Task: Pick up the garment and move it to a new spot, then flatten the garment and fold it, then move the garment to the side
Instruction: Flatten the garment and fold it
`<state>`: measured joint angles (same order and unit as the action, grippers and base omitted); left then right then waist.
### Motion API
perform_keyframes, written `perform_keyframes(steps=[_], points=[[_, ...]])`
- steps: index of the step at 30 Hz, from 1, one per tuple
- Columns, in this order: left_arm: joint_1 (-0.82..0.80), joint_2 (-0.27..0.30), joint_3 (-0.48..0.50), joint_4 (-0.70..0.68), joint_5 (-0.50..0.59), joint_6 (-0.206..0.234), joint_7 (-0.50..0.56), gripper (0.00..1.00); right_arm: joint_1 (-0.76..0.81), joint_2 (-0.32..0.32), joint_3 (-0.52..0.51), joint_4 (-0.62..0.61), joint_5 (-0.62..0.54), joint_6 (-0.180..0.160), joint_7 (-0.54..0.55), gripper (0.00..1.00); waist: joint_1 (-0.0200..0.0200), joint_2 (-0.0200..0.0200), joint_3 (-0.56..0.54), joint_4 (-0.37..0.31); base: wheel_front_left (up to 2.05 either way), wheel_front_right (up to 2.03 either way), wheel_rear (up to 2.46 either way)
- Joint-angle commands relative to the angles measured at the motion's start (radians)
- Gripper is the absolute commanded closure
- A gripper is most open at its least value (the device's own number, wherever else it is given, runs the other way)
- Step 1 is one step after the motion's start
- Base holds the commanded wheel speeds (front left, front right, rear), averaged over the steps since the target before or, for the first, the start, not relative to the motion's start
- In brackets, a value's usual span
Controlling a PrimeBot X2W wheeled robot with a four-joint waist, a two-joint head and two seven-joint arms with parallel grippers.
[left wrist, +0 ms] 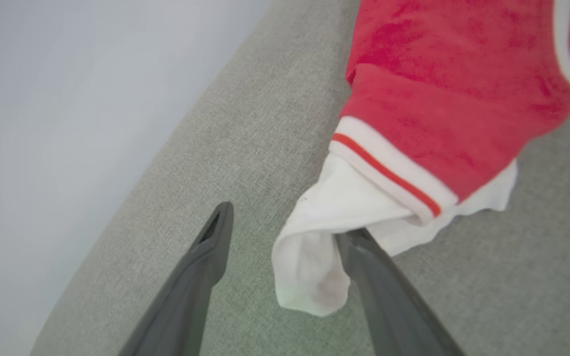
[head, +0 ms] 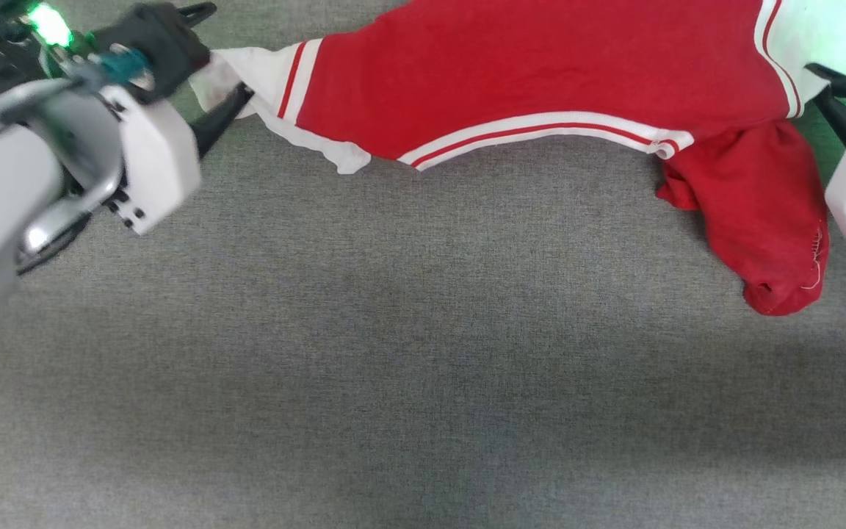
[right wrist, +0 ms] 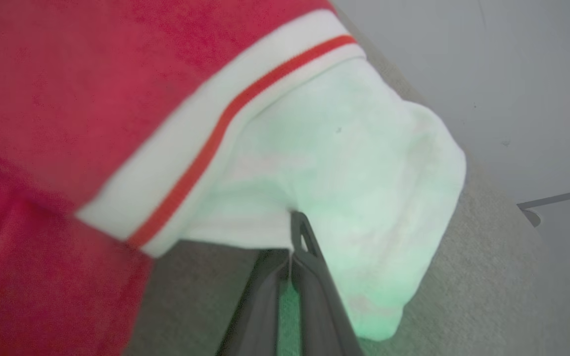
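A: Quick check. Where's the garment (head: 540, 66)?

B: Far side of the grey fabric surface (head: 393, 330), stretched sleeve to sleeve. In your head view its long axis runs left-right, 1 arm at each end. A red bunch (head: 761, 220) sags toward you near the right end, so it's not flat yet.

A: Right gripper (right wrist: 297, 232)?

B: 2 fingers pressed together, and the right sleeve end (right wrist: 354, 163) meets them right at the tips. I read that as pinching the white cloth.

A: Left gripper (left wrist: 287, 220)?

B: Spread wide, holding nothing. The left sleeve end (left wrist: 314, 257) sits in the gap, draped against the right-hand finger (left wrist: 379, 287) in the left wrist view and clear of the other one.

A: So what does the next move turn on?

B: That sleeve. It's already between your left fingers and off-centre. The body of the shirt runs away from the left gripper toward the right arm. The left arm is the near one. My guess is you close left on the white cloth, then pull both ends apart along that axis. Risk: only the thin edge gets caught and slips.
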<state>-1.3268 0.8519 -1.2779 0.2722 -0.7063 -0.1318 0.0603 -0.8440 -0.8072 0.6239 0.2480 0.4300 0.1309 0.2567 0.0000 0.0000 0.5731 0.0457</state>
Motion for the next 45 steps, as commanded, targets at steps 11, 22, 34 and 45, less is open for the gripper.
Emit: perform_keyframes(steps=[11, 22, 34, 45], points=[[0.014, -0.018, -0.002, -0.028, -0.061, 0.003, -0.004, 1.0, -0.011, 0.032, -0.047, 0.013, -0.002, 0.0, -0.043, 1.0, 0.0, 0.0, 0.0, -0.019, 0.0, 0.0, 0.0], [-0.024, -0.039, -0.003, 0.015, -0.401, 0.003, -0.172, 1.0, 0.062, 0.041, -0.296, -0.06, 0.087, 0.0, -0.05, 1.0, 0.0, 0.0, -0.022, -0.032, 0.0, 0.0, 0.0], [-0.224, -0.15, 0.056, 0.308, -0.591, 0.003, -0.116, 1.0, -0.182, 0.205, -0.453, -0.005, 0.114, 0.0, 0.061, 1.0, 0.0, 0.0, 0.029, -0.073, 0.0, 0.0, 0.0], [-0.624, -0.327, 0.232, 0.721, -0.608, 0.04, -0.28, 1.0, -0.771, 0.377, -0.579, 0.342, -0.091, -0.001, -0.103, 1.0, 0.0, 0.0, 0.035, -0.097, 0.0, 0.0, 0.0]])
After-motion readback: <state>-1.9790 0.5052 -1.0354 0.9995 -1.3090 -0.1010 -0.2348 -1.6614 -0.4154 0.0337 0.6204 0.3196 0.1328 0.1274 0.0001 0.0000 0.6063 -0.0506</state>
